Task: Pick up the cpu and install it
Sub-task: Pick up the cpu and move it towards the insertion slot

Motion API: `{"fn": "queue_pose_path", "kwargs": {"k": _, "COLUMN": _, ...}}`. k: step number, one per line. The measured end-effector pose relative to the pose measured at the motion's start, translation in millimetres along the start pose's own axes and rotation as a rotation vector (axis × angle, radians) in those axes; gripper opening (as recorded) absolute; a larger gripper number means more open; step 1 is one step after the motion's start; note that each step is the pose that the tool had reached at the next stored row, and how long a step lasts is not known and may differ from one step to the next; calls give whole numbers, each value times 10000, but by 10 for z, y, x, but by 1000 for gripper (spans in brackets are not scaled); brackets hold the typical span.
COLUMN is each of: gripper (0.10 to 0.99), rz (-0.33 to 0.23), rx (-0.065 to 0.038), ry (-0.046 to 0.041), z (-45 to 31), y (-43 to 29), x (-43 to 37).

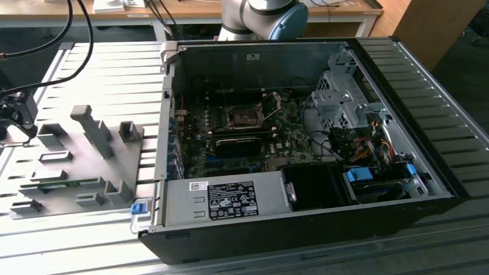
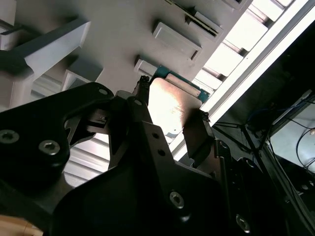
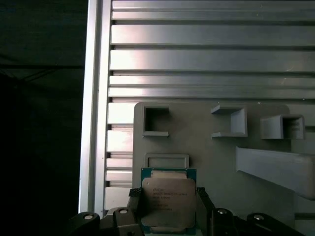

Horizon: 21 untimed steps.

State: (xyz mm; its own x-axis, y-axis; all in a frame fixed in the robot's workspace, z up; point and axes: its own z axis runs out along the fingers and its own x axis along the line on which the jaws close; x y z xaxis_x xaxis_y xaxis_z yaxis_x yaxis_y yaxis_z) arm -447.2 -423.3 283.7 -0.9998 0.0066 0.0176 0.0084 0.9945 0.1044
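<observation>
First wrist view: gripper (image 3: 169,195) clamps cpu (image 3: 168,206).

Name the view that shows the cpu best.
The first wrist view: the cpu faces the camera squarely and is evenly lit. The second wrist view shows it obliquely, glare-washed, held in the pincer. In the exterior view it is too small to tell.

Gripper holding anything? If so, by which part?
The cpu, clamped by the gripper: its two fingers press on opposite side edges, leaving the metal top bare, over the grey fixture plate.
</observation>
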Motion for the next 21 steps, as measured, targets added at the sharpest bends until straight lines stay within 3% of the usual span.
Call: {"fn": "queue_pose_path", "kwargs": {"k": 21, "gripper": 529, "rz": 0, "rx": 0, "ry": 1, "z": -277, "y": 29, "x": 5}}
